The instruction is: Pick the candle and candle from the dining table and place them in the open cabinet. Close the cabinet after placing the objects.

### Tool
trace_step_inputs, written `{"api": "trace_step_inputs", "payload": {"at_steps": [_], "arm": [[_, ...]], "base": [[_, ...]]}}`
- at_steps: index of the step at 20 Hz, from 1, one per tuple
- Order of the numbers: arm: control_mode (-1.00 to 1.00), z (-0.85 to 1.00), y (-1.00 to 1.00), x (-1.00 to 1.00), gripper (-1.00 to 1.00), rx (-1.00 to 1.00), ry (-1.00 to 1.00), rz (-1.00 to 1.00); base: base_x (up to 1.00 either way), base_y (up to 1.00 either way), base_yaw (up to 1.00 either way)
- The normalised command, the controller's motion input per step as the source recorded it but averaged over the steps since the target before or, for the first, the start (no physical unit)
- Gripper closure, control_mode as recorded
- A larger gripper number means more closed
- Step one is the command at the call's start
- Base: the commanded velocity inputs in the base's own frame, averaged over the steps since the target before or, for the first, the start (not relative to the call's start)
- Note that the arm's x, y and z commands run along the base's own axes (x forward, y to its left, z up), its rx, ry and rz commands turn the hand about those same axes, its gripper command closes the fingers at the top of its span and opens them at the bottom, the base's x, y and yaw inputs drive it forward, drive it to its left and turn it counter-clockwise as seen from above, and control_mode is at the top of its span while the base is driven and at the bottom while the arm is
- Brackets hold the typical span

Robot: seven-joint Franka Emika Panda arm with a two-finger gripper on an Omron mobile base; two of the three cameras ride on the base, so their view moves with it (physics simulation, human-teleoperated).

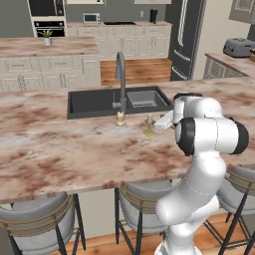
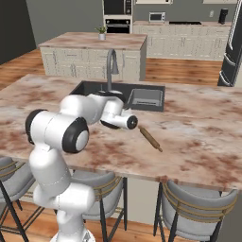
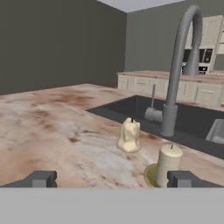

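On the pink-brown dining table (image 1: 55,144), two cream candles stand just in front of the sink. The stubby candle (image 3: 129,135) (image 1: 120,118) sits by the foot of the tap. The candle on a brass foot (image 3: 167,165) (image 1: 149,125) is nearer my hand. My gripper (image 3: 113,179) (image 1: 159,122) hovers low over the tabletop, open, fingers wide apart and holding nothing. The brass-footed candle stands a little ahead, just inside the right fingertip (image 3: 186,178). The stubby candle is farther ahead, near the middle. The cabinet is out of view.
The dark sink (image 1: 99,102) and curved grey tap (image 1: 121,74) lie right behind the candles. A wooden rolling pin (image 2: 150,138) rests on the table right of my hand. Grey stools (image 1: 35,221) line the near edge. A toaster (image 1: 238,47) sits far right.
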Motion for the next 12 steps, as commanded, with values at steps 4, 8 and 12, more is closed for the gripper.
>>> {"api": "trace_step_inputs", "payload": {"at_steps": [4, 8, 12], "arm": [[-1.0, -0.3, -0.03, 0.07, -1.0, 0.0, 0.05, 0.0], [-1.0, -0.22, 0.0, 0.19, -1.0, 0.0, 0.05, 0.0], [-1.0, -0.17, 0.0, 0.29, -1.0, 0.0, 0.04, 0.0]], "base": [[0.0, 0.0, 0.0], [0.0, 0.0, 0.0], [0.0, 0.0, 0.0]]}}
